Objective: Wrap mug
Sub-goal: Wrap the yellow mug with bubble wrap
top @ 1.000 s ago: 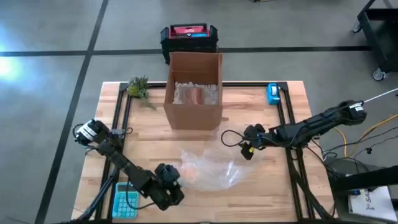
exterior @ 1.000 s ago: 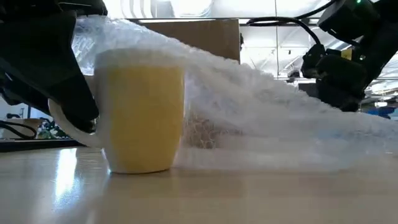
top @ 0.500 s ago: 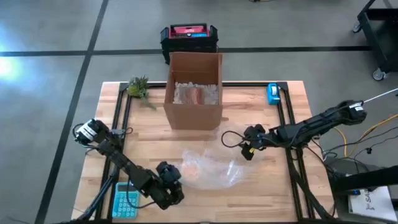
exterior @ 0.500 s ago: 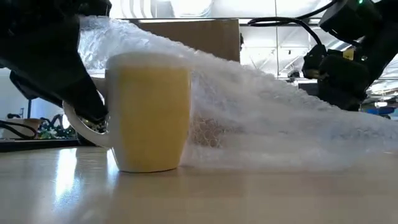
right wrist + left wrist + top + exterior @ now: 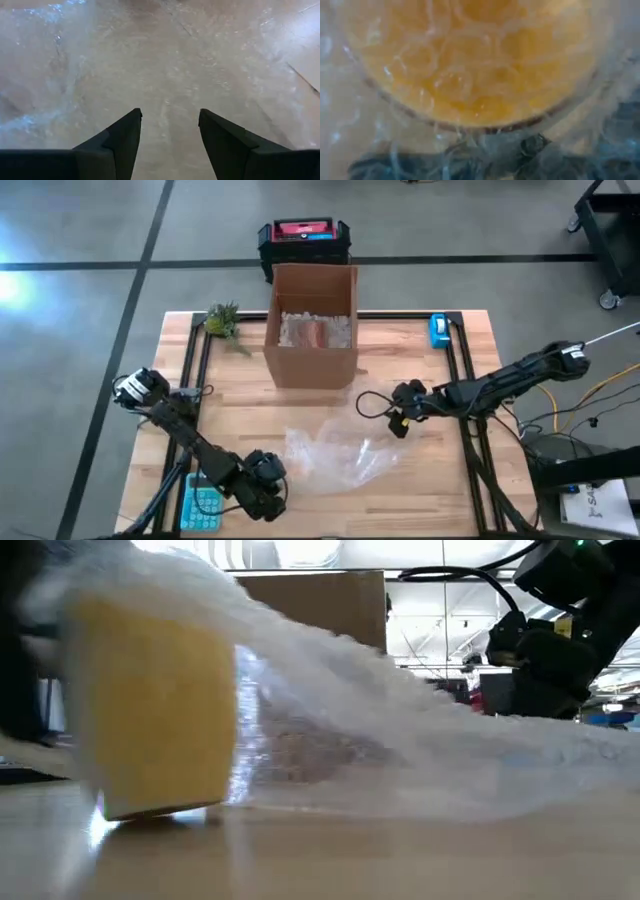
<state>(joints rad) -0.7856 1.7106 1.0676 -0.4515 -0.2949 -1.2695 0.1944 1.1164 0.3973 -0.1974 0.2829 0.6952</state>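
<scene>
No readable writing: yellow mug point(image 5: 155, 725) (tilted) under bubble wrap point(image 5: 420, 740).

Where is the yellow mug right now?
In the low view the yellow mug sits at the left, tipped, under the bubble wrap; from above, it hides beneath the wrap beside the left hand.

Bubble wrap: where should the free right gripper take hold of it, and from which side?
Take the bubble wrap at its loose edge nearest the right gripper, coming in low from that side. That end lies flat and thin on the table, clear of the mug at the left gripper, and the right fingers already stand open.
</scene>
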